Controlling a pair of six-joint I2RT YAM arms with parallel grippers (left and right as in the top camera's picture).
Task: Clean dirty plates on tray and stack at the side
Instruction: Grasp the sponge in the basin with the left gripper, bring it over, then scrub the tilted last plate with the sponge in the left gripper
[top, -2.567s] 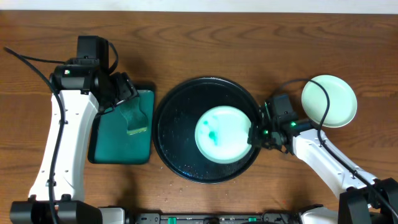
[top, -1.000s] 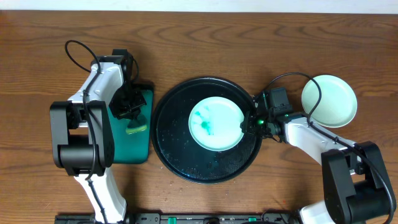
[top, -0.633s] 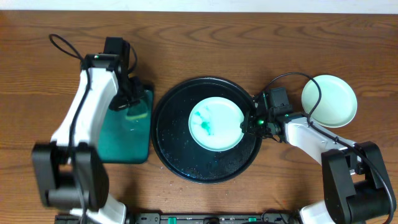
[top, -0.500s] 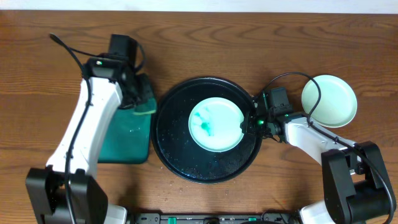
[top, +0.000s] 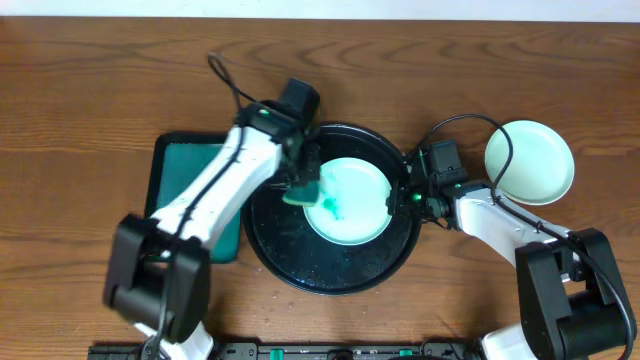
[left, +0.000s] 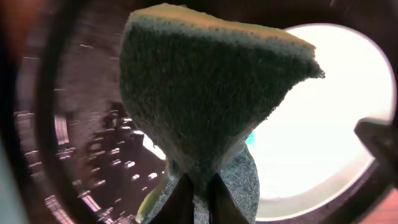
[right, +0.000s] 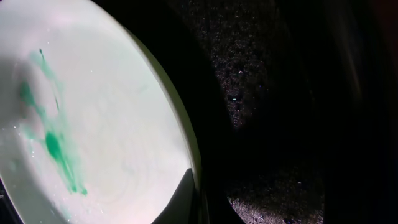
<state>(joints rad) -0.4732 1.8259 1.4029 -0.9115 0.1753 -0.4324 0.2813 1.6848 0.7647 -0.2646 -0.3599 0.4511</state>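
Observation:
A pale mint plate (top: 355, 205) with a teal smear (top: 334, 206) lies on the round black tray (top: 290, 255). My right gripper (top: 398, 200) is shut on the plate's right rim; the right wrist view shows the plate (right: 106, 106) and one dark finger (right: 180, 199) lying on its edge. My left gripper (top: 303, 178) is shut on a green sponge (top: 302, 194), held at the plate's left edge. In the left wrist view the sponge (left: 205, 93) fills the centre, pinched at its base, with the plate (left: 329, 118) behind it. A second, clean mint plate (top: 530, 162) sits on the table at right.
A rectangular dark-green tray (top: 195, 200) lies left of the black tray, partly under my left arm. The black tray's floor (left: 87, 143) is wet and speckled. A cable loops from the right arm toward the clean plate.
My left arm has swung right from the green tray to over the black tray, carrying the sponge to the plate's left edge. The right gripper and plate have stayed put.

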